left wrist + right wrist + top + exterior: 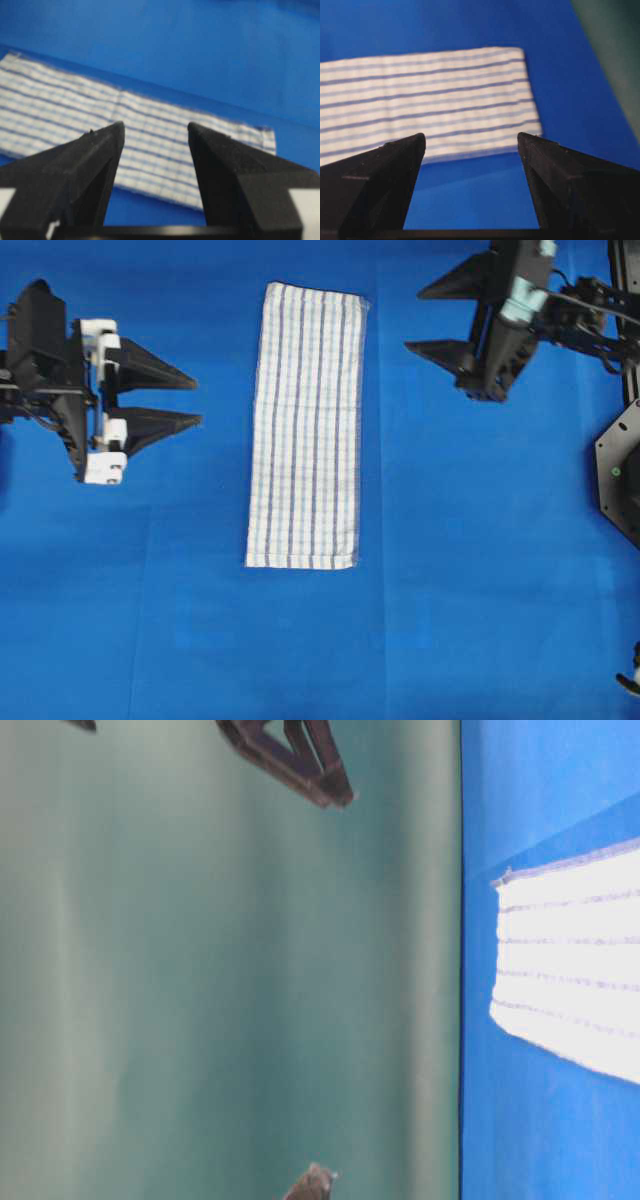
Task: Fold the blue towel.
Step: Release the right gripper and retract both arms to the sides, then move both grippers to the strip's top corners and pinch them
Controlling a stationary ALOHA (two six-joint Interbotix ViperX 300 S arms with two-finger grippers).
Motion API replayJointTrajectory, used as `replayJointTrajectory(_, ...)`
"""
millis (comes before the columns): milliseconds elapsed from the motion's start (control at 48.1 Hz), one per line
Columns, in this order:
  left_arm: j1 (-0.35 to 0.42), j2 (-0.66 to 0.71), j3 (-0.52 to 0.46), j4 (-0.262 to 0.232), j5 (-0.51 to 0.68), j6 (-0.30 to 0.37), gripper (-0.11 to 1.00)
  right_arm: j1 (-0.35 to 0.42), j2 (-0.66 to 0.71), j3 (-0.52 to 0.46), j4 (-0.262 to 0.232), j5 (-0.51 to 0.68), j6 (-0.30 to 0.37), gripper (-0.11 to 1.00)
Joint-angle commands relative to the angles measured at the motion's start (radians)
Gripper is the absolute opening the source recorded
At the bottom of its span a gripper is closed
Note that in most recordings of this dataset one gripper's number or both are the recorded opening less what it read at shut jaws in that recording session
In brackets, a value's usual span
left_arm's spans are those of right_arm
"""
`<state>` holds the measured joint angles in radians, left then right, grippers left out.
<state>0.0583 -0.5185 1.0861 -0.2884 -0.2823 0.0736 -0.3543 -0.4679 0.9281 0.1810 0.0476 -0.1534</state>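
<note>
Blue everywhere: the tabletop [480, 590] is draped in a solid bright-blue covering, and right in the middle of it lies the blue towel [307, 425], white woven cloth with thin dark and pale blue stripes. It's folded into a long narrow strip, running from twelve o'clock down toward six in the overhead view, flat on the covering, edges fairly square, its lower end finishing just below centre.

Over at nine o'clock sits the left gripper [190, 398], black fingers [150, 368] on white mounts, pointing across at three o'clock toward the towel. The fingers stand apart with a clear gap, nothing between them, and they stop short of the cloth's long edge. The left wrist view looks out between those fingers [95, 165] and catches the towel [150, 145] lying beyond them, stripes running across, blue covering in front.

Up at two o'clock, the right gripper [412, 318] aims back toward nine o'clock, fingers [455, 285] spread wide, empty, also clear of the towel. Its own camera shows both fingers [385, 175] low in frame and the towel's end [435, 95] ahead of them, a band of bare blue between.

From table level, blurred fingertips [300, 760] hang above the surface, against a green backdrop [200, 970].
</note>
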Motion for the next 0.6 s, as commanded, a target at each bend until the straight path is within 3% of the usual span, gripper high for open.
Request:
replayJointTrajectory(0,0.009,-0.038,0.006,0.003,-0.006,0.003,0.46,0.032,-0.046,0.008,0.023,-0.006,0.002,0.83)
replayJointTrajectory(229,0.009,-0.1,0.046,0.003,-0.003,0.002,0.46,0.106,-0.071,0.058,0.08,-0.011,0.002,0.83)
replayJointTrajectory(582,0.011,-0.087,0.046,0.003,-0.005,0.002,0.46,0.107,-0.051,0.058,0.086,-0.031,0.002,0.83)
